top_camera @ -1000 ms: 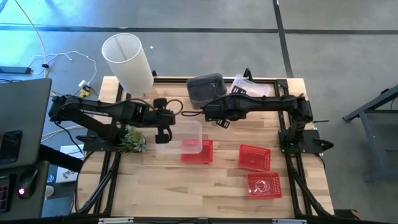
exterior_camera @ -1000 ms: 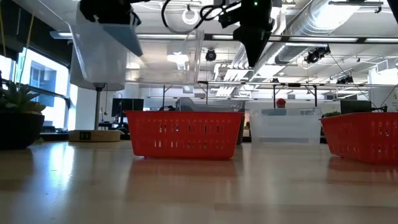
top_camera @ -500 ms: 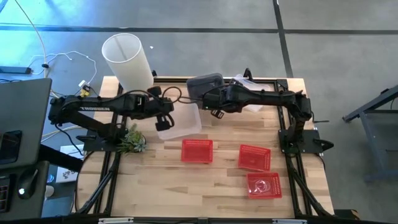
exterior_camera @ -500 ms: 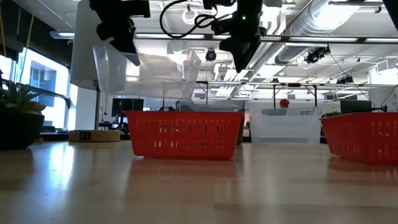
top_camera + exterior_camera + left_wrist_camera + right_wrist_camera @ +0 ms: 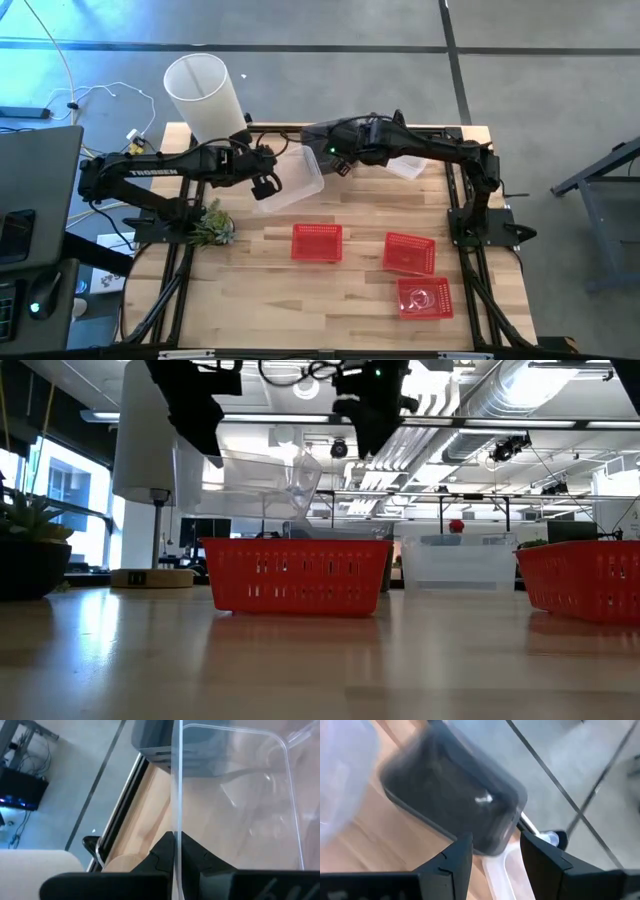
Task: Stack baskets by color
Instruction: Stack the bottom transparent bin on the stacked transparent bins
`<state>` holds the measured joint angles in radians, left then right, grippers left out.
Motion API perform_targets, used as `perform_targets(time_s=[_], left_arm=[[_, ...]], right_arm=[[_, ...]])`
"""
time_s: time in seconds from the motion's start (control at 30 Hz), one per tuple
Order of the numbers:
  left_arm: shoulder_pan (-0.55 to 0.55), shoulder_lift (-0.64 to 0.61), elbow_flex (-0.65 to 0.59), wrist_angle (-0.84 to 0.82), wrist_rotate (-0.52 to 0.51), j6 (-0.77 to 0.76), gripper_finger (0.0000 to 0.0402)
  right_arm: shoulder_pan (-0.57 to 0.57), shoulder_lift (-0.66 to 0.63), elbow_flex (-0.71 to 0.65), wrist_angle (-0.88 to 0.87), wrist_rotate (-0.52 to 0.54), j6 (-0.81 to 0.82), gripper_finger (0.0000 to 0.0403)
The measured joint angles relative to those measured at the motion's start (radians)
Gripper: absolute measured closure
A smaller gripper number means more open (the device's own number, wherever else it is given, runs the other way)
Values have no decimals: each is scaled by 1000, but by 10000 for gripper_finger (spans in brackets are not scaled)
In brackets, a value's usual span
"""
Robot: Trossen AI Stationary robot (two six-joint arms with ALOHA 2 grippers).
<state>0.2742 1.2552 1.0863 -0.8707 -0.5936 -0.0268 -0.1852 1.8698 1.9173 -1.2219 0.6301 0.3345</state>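
Note:
My left gripper (image 5: 266,184) is shut on a clear basket (image 5: 296,180), which hangs above the table left of a dark grey basket (image 5: 330,137) at the far edge. My right gripper (image 5: 340,162) hovers open above the dark grey basket (image 5: 455,805), with nothing between its fingers. Another clear basket (image 5: 406,163) lies at the far right. Three red baskets (image 5: 317,242), (image 5: 410,253), (image 5: 424,297) stand on their bottoms on the near half of the table. My left gripper pinches one wall of the clear basket at its rim (image 5: 175,838), one finger inside and one outside. The fingers come slanting down from the table's left. The basket is lifted clear of the table (image 5: 262,482) and tilted.
A tall white lamp (image 5: 205,98) stands at the far left corner and a small green plant (image 5: 211,226) at the left edge. The wooden table (image 5: 300,310) shows bare boards along its near edge.
My left gripper has swung toward the table's far edge and rolled, carrying the clear basket from above the left red basket toward the dark grey basket; the basket has turned and tilted. My right gripper, still open, has gone toward the far edge and up.

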Motion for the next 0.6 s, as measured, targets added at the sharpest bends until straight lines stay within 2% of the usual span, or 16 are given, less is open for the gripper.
perform_targets(time_s=[0.23, 0.4, 0.6], left_arm=[[9, 0, 0, 12, -38, -41, 401], [9, 1, 0, 69, -54, -53, 401], [9, 1, 0, 114, -53, -83, 401]], right_arm=[[0, -1, 110, 38, -97, -94, 249], [0, -1, 118, 99, -137, -182, 249], [0, -1, 118, 160, -190, -186, 249]])
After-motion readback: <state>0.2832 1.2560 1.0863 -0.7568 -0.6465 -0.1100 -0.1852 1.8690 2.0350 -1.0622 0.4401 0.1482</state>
